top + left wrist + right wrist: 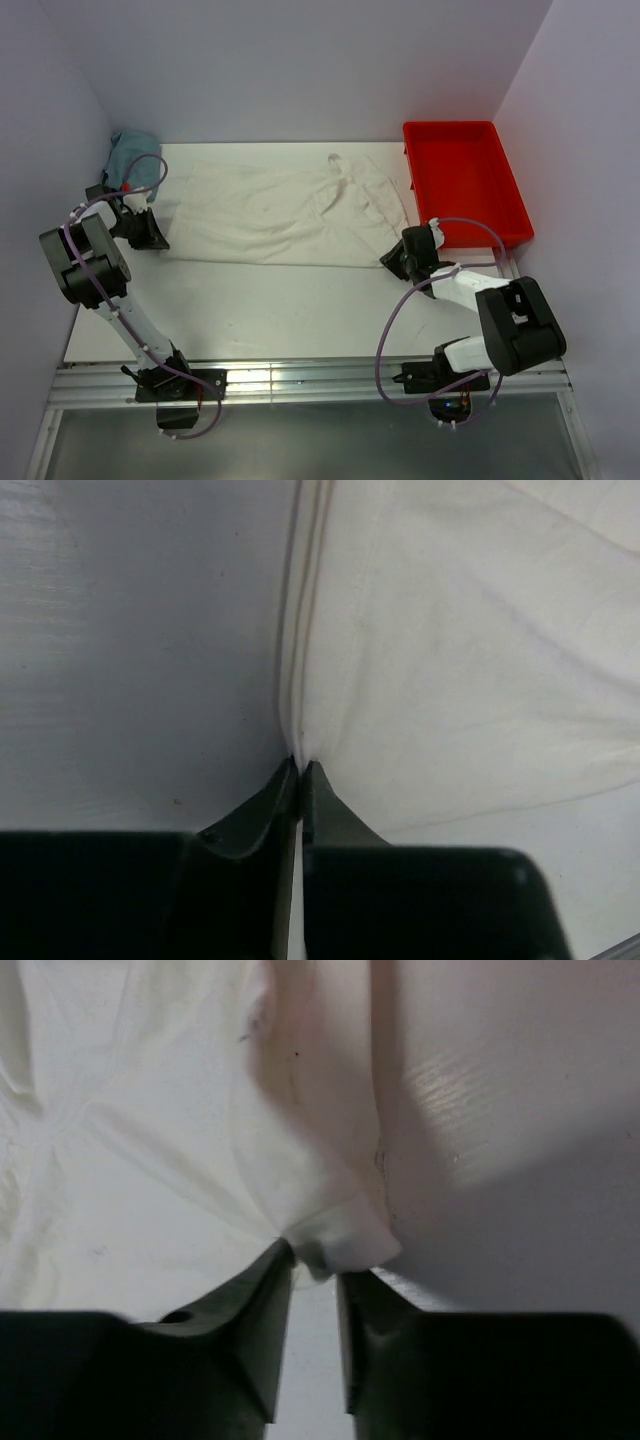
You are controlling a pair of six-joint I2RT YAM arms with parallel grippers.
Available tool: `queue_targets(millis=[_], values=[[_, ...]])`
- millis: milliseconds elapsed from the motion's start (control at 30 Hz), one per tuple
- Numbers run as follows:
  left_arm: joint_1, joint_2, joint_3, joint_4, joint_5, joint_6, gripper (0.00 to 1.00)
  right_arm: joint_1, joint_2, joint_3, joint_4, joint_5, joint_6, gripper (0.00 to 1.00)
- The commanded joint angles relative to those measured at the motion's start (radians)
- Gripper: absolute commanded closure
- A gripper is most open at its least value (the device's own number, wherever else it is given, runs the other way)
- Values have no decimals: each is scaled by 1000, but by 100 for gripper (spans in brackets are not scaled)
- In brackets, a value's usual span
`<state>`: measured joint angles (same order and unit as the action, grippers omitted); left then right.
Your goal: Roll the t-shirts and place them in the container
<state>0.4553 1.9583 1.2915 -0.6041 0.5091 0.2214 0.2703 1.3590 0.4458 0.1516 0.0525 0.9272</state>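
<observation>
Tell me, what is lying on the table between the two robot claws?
The cream-white t-shirt, spread flat, fills the stretch from the left gripper to the right gripper; the top view shows it.

**Non-task items on bench**

White bench [300,310], enclosed by pale walls [300,70] at back and sides. Red tray [465,180] sits at the far right corner, near the right wall. A crumpled pale-blue cloth [130,152] lies in the far left corner. An aluminium rail [320,380] runs along the near edge.
</observation>
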Motion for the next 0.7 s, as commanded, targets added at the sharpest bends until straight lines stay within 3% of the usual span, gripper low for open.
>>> queue_targets(millis=[0,67,233,667], values=[[-1,-9,-12,-51,-41,26,94,-6,12,50,-67,10,-16,73],[-1,-15,-6,-62,-49,32,100,-6,11,68,-99,13,-27,85],[0,-64,-15,-77,-95,61,100,4,-27,108,-204,33,-51,97],[134,-136,-84,-215,-127,271,100,96,-358,24,-526,82,18,98]])
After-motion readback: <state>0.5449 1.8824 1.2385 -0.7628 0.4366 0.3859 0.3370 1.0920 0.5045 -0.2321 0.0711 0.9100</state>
